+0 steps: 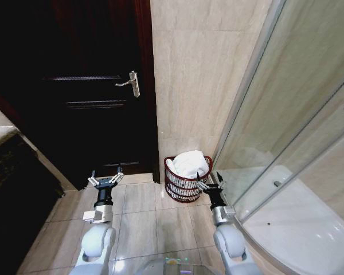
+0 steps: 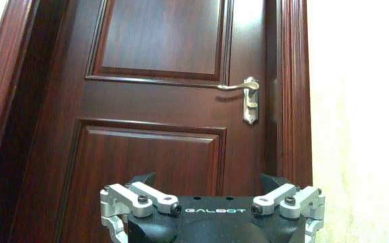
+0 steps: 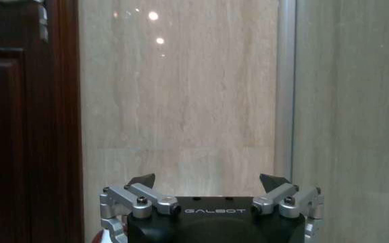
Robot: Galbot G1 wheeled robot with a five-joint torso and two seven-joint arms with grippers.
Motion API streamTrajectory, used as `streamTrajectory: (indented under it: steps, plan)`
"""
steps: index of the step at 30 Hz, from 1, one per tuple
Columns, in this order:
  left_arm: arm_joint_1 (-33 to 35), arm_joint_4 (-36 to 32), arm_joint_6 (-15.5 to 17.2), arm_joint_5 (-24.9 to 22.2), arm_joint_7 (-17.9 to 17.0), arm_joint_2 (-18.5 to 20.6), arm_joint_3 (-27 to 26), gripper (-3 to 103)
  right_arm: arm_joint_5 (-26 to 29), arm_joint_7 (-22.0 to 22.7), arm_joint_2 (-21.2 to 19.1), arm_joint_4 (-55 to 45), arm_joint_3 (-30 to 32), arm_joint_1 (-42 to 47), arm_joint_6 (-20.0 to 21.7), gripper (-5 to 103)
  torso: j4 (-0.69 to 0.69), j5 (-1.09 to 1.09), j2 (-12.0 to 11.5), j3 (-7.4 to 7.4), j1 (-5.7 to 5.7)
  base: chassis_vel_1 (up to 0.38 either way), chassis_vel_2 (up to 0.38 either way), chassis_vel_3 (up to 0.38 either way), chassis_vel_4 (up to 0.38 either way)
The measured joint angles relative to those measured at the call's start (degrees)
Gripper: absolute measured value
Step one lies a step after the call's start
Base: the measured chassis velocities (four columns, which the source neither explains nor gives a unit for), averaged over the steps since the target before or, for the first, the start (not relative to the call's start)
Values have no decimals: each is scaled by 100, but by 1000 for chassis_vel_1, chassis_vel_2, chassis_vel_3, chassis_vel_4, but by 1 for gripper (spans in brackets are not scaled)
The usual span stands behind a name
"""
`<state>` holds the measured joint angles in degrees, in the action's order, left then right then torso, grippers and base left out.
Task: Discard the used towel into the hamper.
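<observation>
The hamper (image 1: 180, 190), a small round dark red wire basket, stands on the tiled floor in the corner between the door and the shower glass. A crumpled white towel (image 1: 188, 163) lies inside it and rises above the rim. My right gripper (image 1: 209, 180) is open and holds nothing, just to the right of the hamper's rim and close beside it. My left gripper (image 1: 106, 172) is also open with nothing in it, out to the left in front of the door. In the wrist views, the left gripper (image 2: 209, 178) faces the door and the right gripper (image 3: 208, 177) faces the beige wall.
A dark wooden door (image 1: 92, 97) with a metal handle (image 1: 129, 83) is shut behind the left arm. The curved shower glass (image 1: 286, 143) and white shower tray (image 1: 301, 229) close off the right side. Beige floor tiles (image 1: 143, 217) lie between the arms.
</observation>
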<state>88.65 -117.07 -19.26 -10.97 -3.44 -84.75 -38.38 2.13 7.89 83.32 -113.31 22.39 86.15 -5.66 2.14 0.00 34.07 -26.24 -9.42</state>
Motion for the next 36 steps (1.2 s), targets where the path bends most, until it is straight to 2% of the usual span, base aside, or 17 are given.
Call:
streamTrajectory:
  steps: [28,36]
  plan:
    - [178,-37,-82,-12,48,20,-37,100,70,130,-7,105,-65,-250,355,100,0,1,-2,-1,-2,-81,82,85,-82]
    - [241,1,-50,-7,55,10,-37,100,400,148,-135,296,104,-643,823,100,0,0,-125,70,50,-13,9,11,-14]
